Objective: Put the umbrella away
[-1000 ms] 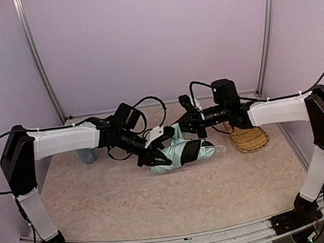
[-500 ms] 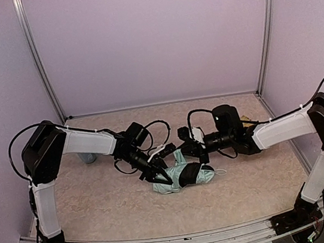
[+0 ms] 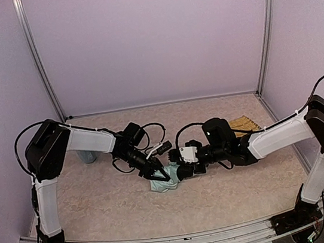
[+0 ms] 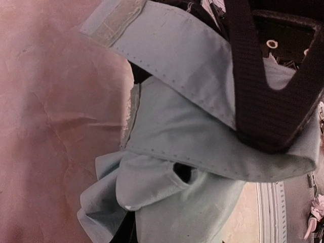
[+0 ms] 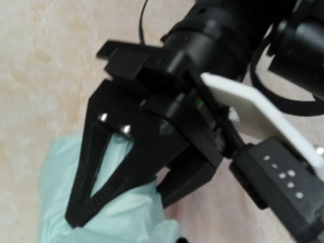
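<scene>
Pale mottled surface (image 3: 102, 214) and lilac walls frame the work. Your left gripper (image 3: 162, 176) is pinched onto a fold of the umbrella (image 3: 158, 187), whose bunched mint canopy lies just beneath its tips. Just beside it on the right, your right gripper (image 3: 180, 172) is fully closed; whether it holds anything cannot be told. Pull apart and the thin fabric may slip or tear. Crowd closer and the two may collide. No readable writing shows.

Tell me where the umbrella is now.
In the top view, the umbrella lies on the table near the middle, between the left gripper and the right gripper.
</scene>
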Tool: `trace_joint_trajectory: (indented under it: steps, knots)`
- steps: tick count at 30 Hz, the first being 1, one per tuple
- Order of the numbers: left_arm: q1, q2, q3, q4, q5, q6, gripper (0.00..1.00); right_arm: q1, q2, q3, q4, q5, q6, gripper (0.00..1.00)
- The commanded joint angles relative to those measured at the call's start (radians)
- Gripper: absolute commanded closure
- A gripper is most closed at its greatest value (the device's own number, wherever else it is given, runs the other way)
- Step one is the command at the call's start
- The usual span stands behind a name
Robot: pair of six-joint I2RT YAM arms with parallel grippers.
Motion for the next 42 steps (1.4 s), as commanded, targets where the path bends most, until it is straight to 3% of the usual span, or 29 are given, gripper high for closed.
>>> trace_joint_trajectory:
  steps: [1,8,12,20,26,32,42]
  knots:
    - [0.081,0.041,0.067,0.070,-0.281,-0.142,1.00,0.124,0.008,-0.016,-0.038,-0.181,-0.025,1.00]
    - [0.066,-0.034,0.012,0.183,-0.506,-0.224,1.00,0.138,0.072,-0.119,0.070,0.026,-0.041,0.95]
    - [0.028,-0.048,0.009,0.191,-0.605,-0.185,1.00,0.138,0.112,-0.125,0.114,0.071,-0.056,0.96]
    - [-0.004,-0.026,-0.036,0.187,-0.527,-0.122,1.00,0.138,0.195,-0.104,0.117,0.171,-0.095,1.00]
    - [-0.005,-0.039,-0.058,0.207,-0.624,-0.115,1.00,0.137,0.218,-0.113,0.089,0.258,-0.026,0.99]
    - [-0.088,-0.070,-0.122,0.205,-0.688,0.027,1.00,0.133,0.252,-0.096,0.079,0.379,-0.003,0.95]
    - [-0.127,0.011,-0.041,0.089,-0.776,0.044,1.00,0.131,0.191,-0.128,0.029,0.379,0.038,0.79]
